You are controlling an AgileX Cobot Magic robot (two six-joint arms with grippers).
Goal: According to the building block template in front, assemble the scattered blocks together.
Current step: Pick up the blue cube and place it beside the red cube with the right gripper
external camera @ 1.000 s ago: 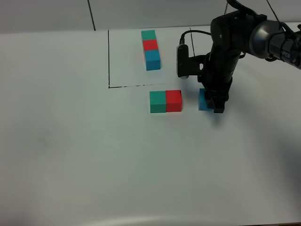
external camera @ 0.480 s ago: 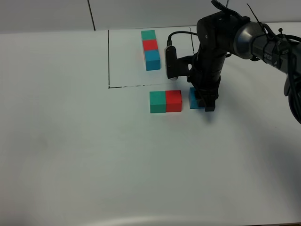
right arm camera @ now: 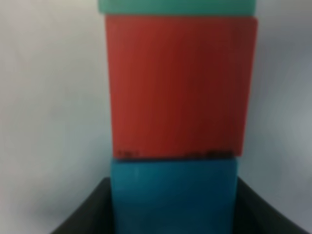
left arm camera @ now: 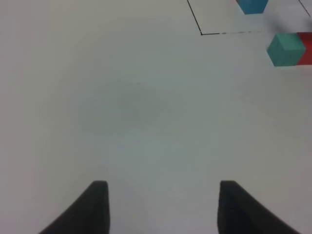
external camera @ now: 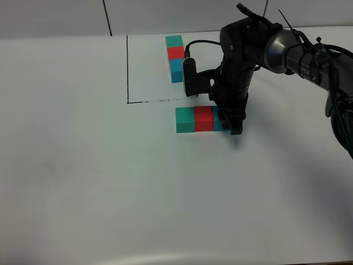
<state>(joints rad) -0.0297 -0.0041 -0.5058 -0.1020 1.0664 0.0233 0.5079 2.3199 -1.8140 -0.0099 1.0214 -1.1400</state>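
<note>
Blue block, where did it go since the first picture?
The right pincer, shut on the blue block, slid it left across the table until it sat against the red block, finishing a green-red-blue row. The green block, the red block and the template did not move.

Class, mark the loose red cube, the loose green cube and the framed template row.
loose red cube (external camera: 203, 114), high exterior view, its top face.
loose green cube (external camera: 185, 115), high exterior view, its top face.
template row (external camera: 176, 53), high exterior view, its middle red cube.
</note>
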